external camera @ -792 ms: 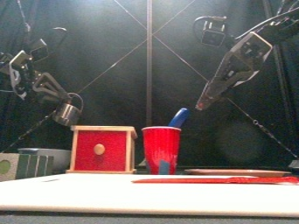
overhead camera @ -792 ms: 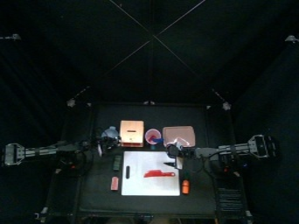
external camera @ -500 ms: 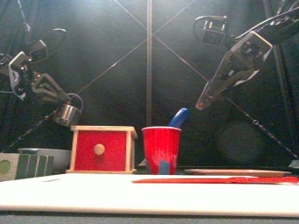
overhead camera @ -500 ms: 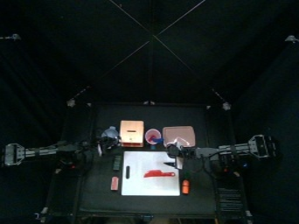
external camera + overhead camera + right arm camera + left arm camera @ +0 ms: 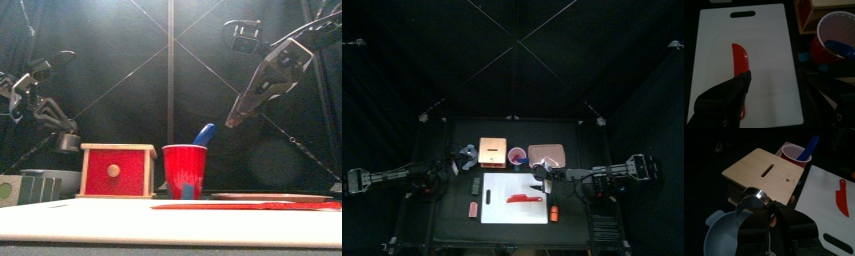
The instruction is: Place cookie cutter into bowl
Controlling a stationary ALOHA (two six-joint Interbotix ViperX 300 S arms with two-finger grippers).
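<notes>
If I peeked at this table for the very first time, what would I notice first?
Probably the bright red plastic cup in the middle with a blue handle sticking out, right beside a wooden box with a red front. Then the red toy knife lying on the white cutting board.

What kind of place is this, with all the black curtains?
Probably a robot test lab: black curtains pen in a small table, with a red cup and a white cutting board between two robot arms.
</notes>
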